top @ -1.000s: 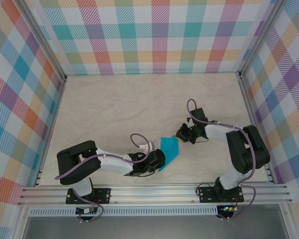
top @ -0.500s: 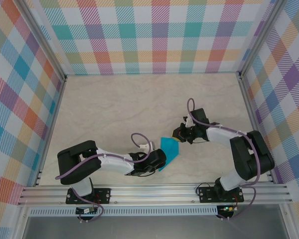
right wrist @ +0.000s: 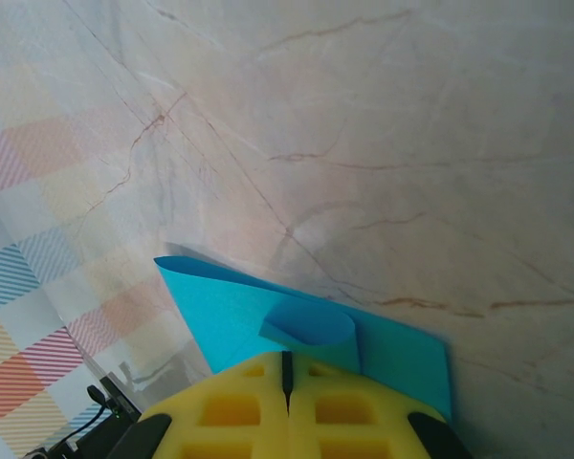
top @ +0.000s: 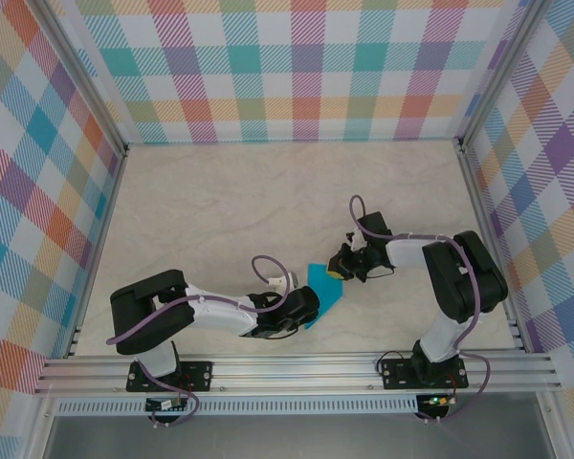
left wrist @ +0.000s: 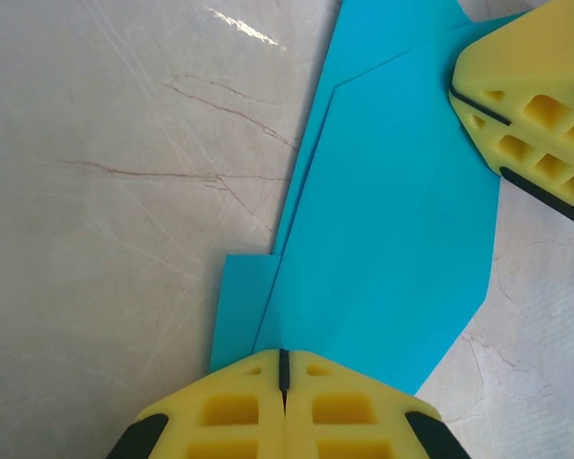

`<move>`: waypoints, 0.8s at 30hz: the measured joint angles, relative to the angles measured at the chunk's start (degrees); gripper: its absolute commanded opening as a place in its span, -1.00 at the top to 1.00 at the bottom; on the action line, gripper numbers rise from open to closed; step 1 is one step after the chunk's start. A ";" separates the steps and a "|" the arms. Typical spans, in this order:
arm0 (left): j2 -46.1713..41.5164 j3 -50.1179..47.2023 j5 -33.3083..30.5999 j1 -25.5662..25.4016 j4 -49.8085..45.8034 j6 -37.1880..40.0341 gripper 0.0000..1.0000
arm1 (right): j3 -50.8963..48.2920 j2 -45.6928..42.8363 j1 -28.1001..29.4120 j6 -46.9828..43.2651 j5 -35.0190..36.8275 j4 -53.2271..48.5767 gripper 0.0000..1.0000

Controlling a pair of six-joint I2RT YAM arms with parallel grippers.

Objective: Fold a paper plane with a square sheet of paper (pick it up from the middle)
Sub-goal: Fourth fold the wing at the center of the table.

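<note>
- Logged a shift of the right gripper (top: 337,271) toward 8 o'clock since a second ago, onto the 1 o'clock end of the paper plane (top: 327,292). Noted no change in the left gripper (top: 304,311) or in the paper.
- Found the paper plane part-folded and flat on the tabletop (top: 220,210), between the two grippers, a little toward 5 o'clock of the tabletop's centre.
- Found both sets of jaws closed tip to tip: left on the 7 o'clock end, right on the 1 o'clock end, just beside a small curled flap (right wrist: 311,330). Cannot tell a pinch on a layer from a plain press.
- Judged risks:
  - skewed layers and a spoiled centre crease from dragging either closed tip sideways;
  - a stray crease from pressing down on the curl;
  - slip or tear of the thin sheet from pulling the two ends apart.
- Read the long axis as 7 to 1 o'clock in the top view, seemingly narrowing toward 7 o'clock. Could not settle which end is the nose.
</note>
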 measured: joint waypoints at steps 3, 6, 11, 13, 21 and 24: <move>0.09 0.00 -0.26 -0.13 0.02 -0.17 1.00 | 0.48 0.11 -0.13 -0.87 0.42 -0.72 0.99; 0.17 0.00 -0.46 -0.26 0.11 -0.35 1.00 | 0.70 0.55 -0.85 -1.81 -0.13 -0.79 0.99; 0.33 0.02 -0.66 -0.26 0.37 -0.35 1.00 | 0.70 0.85 -2.56 -2.78 -0.94 -0.28 1.00; 0.31 0.09 -0.66 -0.26 0.33 -0.35 1.00 | 0.70 0.85 -3.58 -3.26 -0.72 0.11 1.00; 0.70 1.22 -0.92 -0.37 -1.29 -0.26 1.00 | 1.44 0.46 -6.78 -4.37 0.59 0.92 1.00; 0.79 1.55 -0.92 -0.37 -1.77 -0.07 1.00 | 1.42 -2.16 -6.84 -4.15 0.37 0.44 0.98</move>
